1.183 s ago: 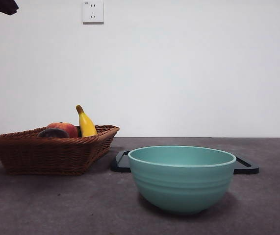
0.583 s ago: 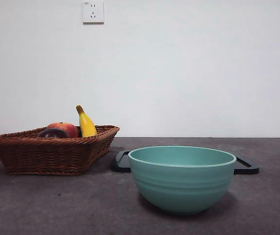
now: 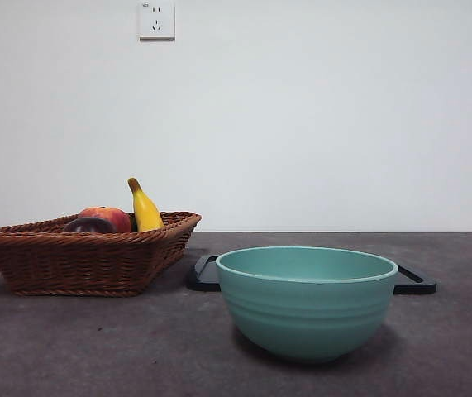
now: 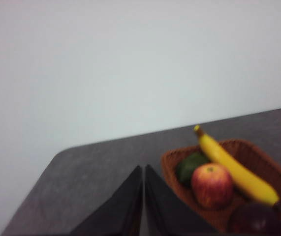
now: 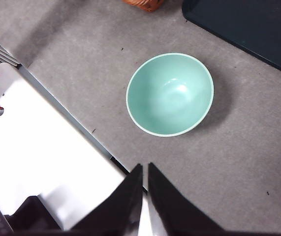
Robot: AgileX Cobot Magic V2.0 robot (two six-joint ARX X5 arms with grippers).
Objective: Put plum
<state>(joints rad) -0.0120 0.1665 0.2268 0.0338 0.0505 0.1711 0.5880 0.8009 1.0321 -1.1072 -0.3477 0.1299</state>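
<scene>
Plum (image 3: 89, 225) sits untouched in the wicker basket (image 3: 45, 256) beside the apple (image 3: 110, 217) and banana (image 3: 144, 208); the dark arm tip seen a second ago has left the front view. Left claw (image 4: 143, 196) and right claw (image 5: 144, 196) are both pinched narrow, holding nothing, so no pick has begun.

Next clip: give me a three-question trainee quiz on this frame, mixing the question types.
1. True or false: the plum lies in the wicker basket.
2. Multiple choice: what is inside the green bowl? A) a banana B) nothing C) the plum
3. Short answer: which fruits share the basket with the plum?

Key
1. True. It sits beside the red apple, and neither tool is near it: the left tool and right tool both have their jaws together and hold nothing.
2. B. The right wrist view shows the bowl bare inside.
3. The apple, the yellow banana and a dark green fruit.
</scene>
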